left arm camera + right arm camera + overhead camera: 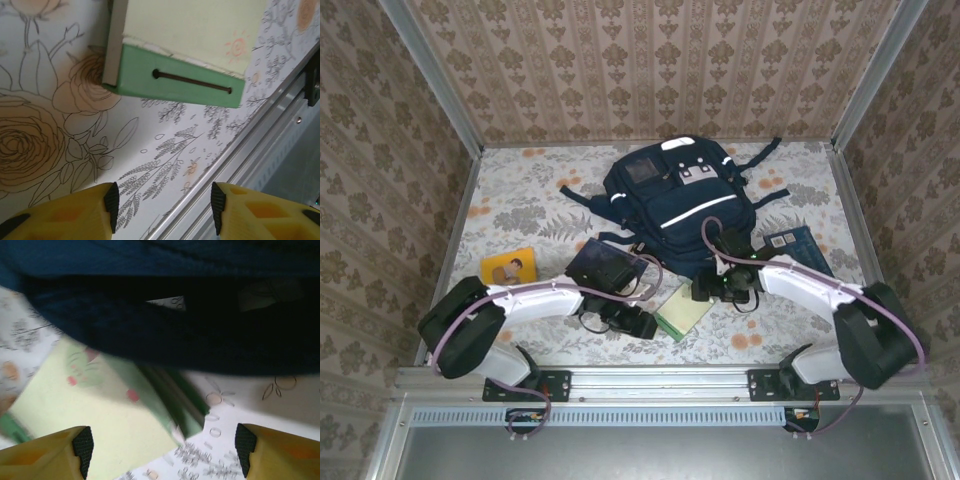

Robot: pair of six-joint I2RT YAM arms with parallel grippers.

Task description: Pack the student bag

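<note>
Floral tablecloth (520, 200), navy student bag (690, 200) at centre, green notebook (683, 312) just beside it

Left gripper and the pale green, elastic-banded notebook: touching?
Apart. Left wrist view: a stretch of bare floral tablecloth lies between the open left gripper and the banded edge of the pale green notebook.

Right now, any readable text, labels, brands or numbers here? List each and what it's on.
No text reads clearly.
yellow book: cover picture, any lettering too small.
blue booklet: pale print, too small to read.
green notebook: a drawn sun, no words.
student bag: grey patch and clear window, nothing legible.
</note>
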